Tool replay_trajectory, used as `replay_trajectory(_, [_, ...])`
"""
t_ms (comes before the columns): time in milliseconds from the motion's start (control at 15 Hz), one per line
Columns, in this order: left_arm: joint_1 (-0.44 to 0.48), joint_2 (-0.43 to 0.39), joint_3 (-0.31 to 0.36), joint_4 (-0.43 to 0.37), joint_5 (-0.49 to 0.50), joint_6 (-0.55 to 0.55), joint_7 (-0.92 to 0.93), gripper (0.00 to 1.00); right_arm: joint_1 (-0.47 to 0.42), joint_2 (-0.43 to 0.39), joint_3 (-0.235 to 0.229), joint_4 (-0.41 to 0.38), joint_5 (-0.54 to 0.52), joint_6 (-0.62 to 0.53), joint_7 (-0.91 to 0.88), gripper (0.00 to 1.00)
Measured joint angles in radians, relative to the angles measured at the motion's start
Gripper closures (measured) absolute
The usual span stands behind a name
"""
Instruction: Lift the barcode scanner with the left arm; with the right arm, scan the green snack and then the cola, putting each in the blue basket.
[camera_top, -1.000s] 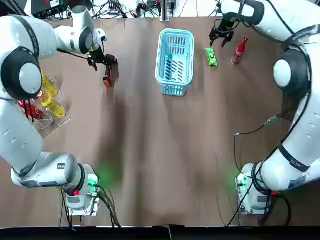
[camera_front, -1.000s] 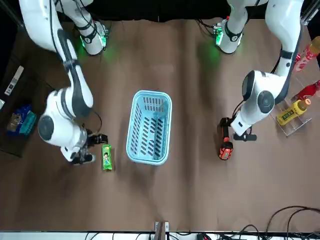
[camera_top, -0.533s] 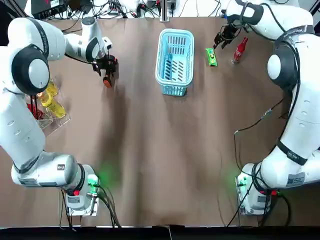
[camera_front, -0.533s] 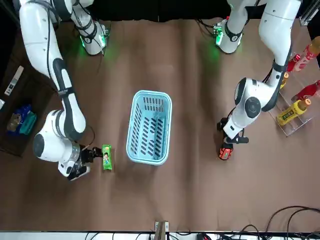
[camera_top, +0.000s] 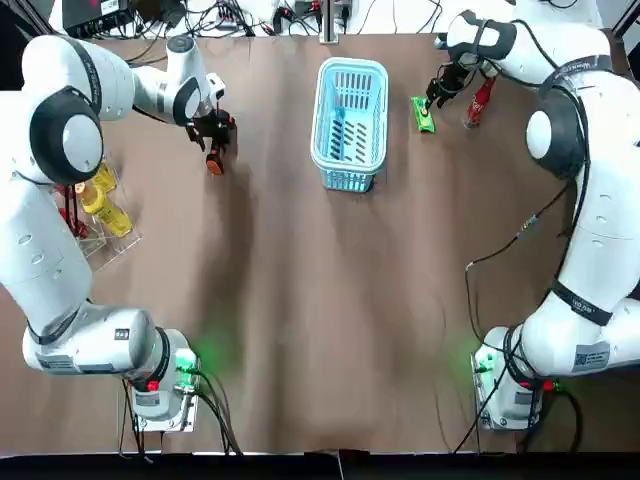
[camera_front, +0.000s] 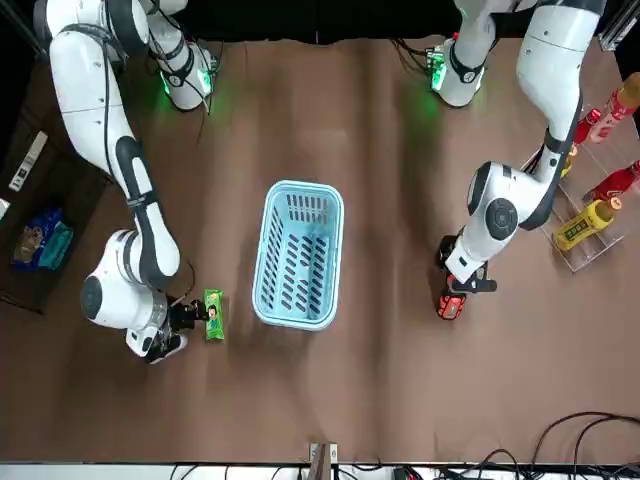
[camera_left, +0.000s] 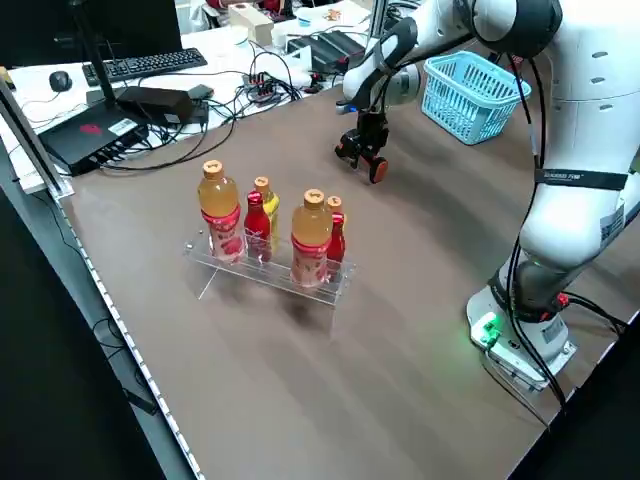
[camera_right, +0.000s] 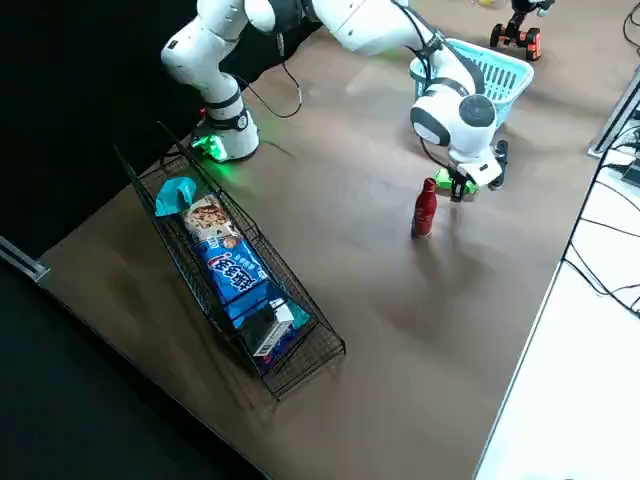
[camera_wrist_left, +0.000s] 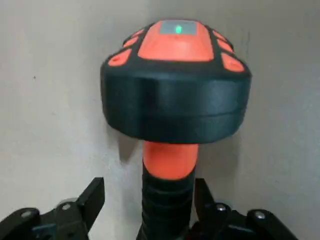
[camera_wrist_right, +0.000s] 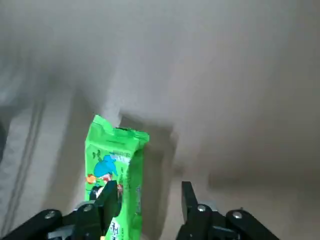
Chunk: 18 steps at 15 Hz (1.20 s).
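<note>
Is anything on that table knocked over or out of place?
Nothing stands out. The blue basket sits upright, the cola stands beside the green snack under the open right gripper, the barcode scanner rests on the table, its handle inside the open left gripper, and the rack bottles stand upright.

Bright even overhead light; soft shadows on table (camera_top: 300, 300).

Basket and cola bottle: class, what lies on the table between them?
The green snack lies between the basket and the cola, with the right gripper open over it, as the top view shows. The left gripper straddles the scanner elsewhere.
</note>
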Motion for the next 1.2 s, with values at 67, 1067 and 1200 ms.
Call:
replay_trajectory(67, [0.000,0.000,0.000,0.003,0.000,0.000,0.000,0.19,0.001,0.000,0.001,0.001,0.002,0.000,0.000,0.40])
replay_trajectory(1067, [0.000,-0.014,-0.003,0.029,0.001,-0.015,-0.001,0.66,0.013,0.011,0.007,0.009,0.015,-0.022,0.003,0.98])
replay_trajectory(1200, [0.001,-0.060,-0.005,0.044,0.001,-0.059,-0.001,0.66,0.012,0.009,0.003,0.017,0.015,-0.067,0.011,0.98])
